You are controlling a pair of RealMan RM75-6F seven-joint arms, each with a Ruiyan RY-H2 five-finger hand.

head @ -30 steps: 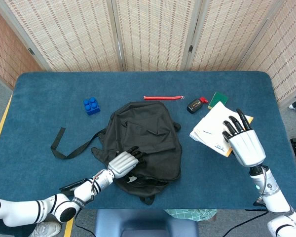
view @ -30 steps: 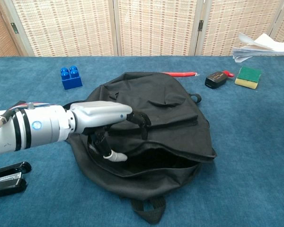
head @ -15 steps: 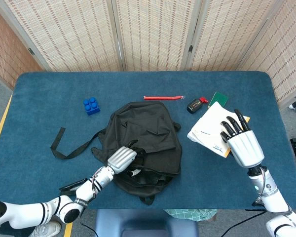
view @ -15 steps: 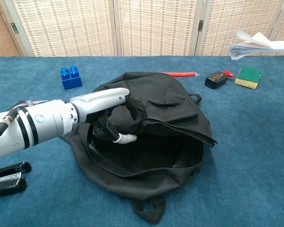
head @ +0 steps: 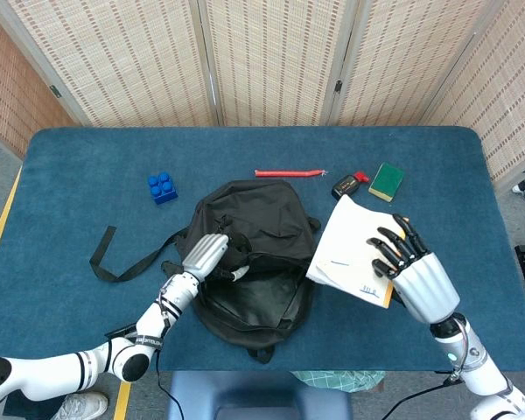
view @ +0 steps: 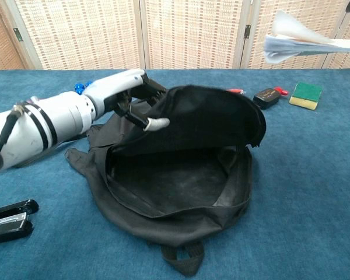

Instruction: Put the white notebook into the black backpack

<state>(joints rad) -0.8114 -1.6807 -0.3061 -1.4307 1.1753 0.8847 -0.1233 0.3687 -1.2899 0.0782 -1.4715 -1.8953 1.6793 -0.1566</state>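
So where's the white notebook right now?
In the head view the notebook is held up by the right robot hand, just right of the open backpack, below the green sponge.

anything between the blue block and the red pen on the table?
Nothing. In the head view, the stretch from the blue block to the red pen is bare blue table; the black backpack sits nearer the robot, below that line.

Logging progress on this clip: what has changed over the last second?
The left hand, gripping the black backpack flap, lifted it up and back, opening the mouth wide. The right hand carried the white notebook left toward the backpack. The blue block, red pen and green sponge stayed put.
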